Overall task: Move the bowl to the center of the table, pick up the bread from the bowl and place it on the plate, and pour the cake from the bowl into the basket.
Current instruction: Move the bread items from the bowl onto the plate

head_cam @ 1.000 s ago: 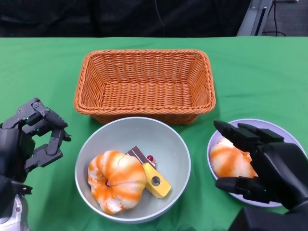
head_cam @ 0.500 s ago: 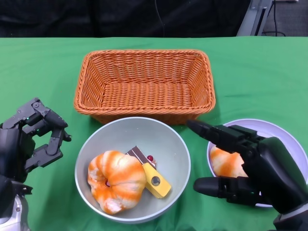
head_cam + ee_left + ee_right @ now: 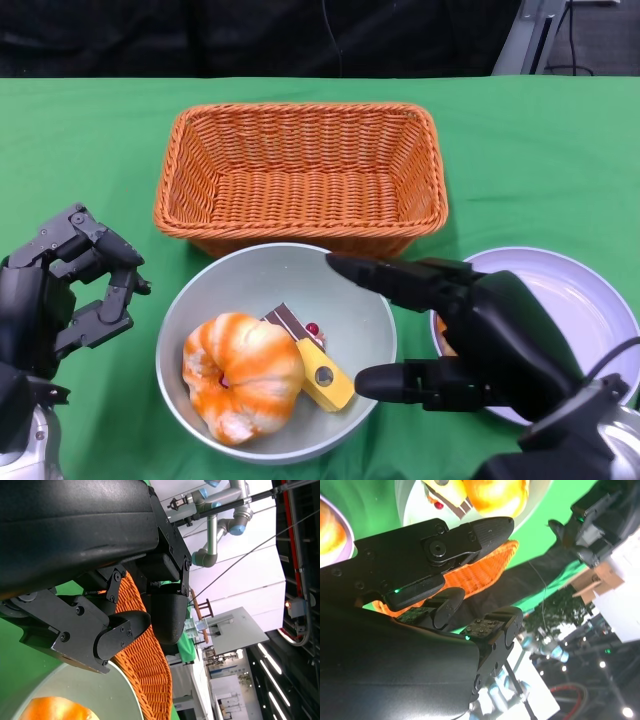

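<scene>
**Reaching for the Second Bread**

While one orange-and-white swirled bread already lies on the round white plate (image 3: 590, 300), mostly hidden behind the hand, the right hand (image 3: 470, 335) reaches over the right rim of the round pale grey bowl (image 3: 270, 275). Its fingers are spread apart and hold nothing.

Nearest to the robot, the bowl sits in the middle of the green table (image 3: 80, 150). Inside it, on the left, lies a round orange-and-white swirled bread (image 3: 240, 375). Just beside the bread, touching it, is a yellow wedge of cake with a brown end and a small red dot (image 3: 318, 370). The cake lies between the bread and the right hand.

Off to the left of the bowl, the left hand (image 3: 60, 290) hovers with its fingers curled closed, and it holds nothing too.

Farther back stands the orange woven wicker basket (image 3: 300, 170), right behind the bowl. Nothing can be seen inside it.

It looks like the bread step is in hand. Next, the right hand needs to go over the cake, come down on the bread in the bowl, and close around it without pushing the cake. The cake pour has to wait until the bread is out.
</scene>
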### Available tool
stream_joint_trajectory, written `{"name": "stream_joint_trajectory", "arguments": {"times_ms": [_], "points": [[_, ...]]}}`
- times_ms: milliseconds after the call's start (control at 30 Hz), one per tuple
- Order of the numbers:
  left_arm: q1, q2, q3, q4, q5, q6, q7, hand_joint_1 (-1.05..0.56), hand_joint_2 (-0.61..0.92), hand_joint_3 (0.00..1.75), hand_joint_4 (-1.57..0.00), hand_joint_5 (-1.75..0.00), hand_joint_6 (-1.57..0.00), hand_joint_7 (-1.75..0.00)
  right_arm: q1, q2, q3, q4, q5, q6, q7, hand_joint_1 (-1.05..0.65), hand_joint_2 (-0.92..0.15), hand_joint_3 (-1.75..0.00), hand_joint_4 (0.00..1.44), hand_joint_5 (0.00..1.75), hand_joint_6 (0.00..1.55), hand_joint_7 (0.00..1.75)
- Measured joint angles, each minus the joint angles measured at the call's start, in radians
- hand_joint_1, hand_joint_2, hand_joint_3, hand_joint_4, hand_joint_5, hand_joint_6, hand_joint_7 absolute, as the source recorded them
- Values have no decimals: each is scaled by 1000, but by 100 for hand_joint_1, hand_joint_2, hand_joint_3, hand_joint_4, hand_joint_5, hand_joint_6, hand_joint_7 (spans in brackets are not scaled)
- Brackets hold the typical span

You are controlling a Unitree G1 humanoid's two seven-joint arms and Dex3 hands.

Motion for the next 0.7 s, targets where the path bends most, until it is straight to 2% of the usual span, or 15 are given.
{"name": "stream_joint_trajectory", "arguments": {"times_ms": [167, 267, 433, 700], "points": [[0, -2, -2, 0, -2, 0, 0, -8, 61, 103, -79, -157, -73, -150, -56, 27, 34, 109, -84, -8, -64, -72, -91, -2, 71, 10, 40, 0], [0, -2, -2, 0, -2, 0, 0, -8, 61, 103, -79, -157, -73, -150, -83, 34, 51, 147, -126, -3, -81, -74, -92, -2, 64, 6, 36, 0], [0, -2, -2, 0, -2, 0, 0, -9, 61, 103, -78, -157, -72, -150, -103, 39, 87, 183, -168, 29, -77, -79, -92, -6, 58, 3, 33, 0], [0, -2, -3, -1, 19, 0, 41, -10, 61, 102, -77, -156, -72, -149, -124, 39, 122, 222, -163, 25, -68, -81, -92, -7, 57, 2, 35, 1]]}}
